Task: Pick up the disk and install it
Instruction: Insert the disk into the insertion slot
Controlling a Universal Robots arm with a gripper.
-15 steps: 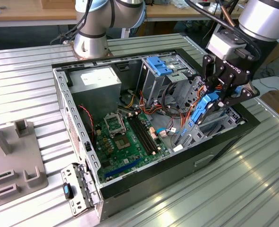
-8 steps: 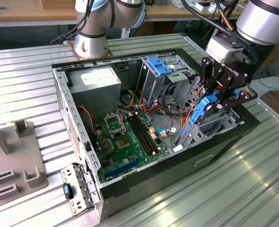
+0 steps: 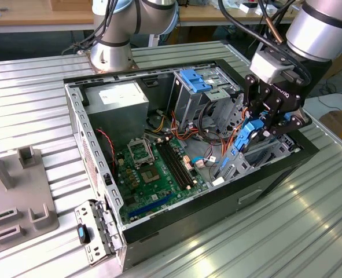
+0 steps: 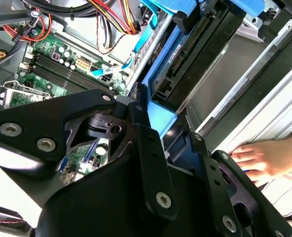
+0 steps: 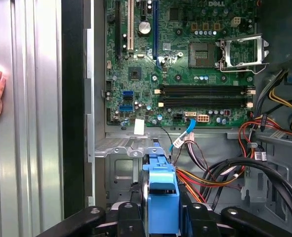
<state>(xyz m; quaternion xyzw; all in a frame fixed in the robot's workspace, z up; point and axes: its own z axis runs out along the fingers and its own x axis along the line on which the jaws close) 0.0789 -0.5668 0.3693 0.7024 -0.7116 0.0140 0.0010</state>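
The disk [image 3: 250,136] sits in the claw [image 3: 262,132], inside the computer case [image 3: 78,124].

Lab: open computer case [image 3: 90,152] on ribbed metal table [image 3: 286,231]

- Disk [image 5: 163,197]: rails of bright blue moulded plastic, smooth, with a soft sheen.
- Tool [image 3: 270,128]: black, matt, with bare metal screw heads.
- Robot arm [image 3: 318,26]: silver metal shell, satin finish.
- Computer case [image 3: 81,124]: bare grey sheet metal, dull, perforated along the wall.
- Power supply [image 3: 121,101]: grey metal housing with a white paper label.
- Motherboard [image 3: 153,179]: green lacquered board, faintly glossy.
- Cables [image 3: 182,130]: coloured plastic sheathing, smooth.
- Bench [image 3: 309,220]: ribbed metal, brushed and reflective.
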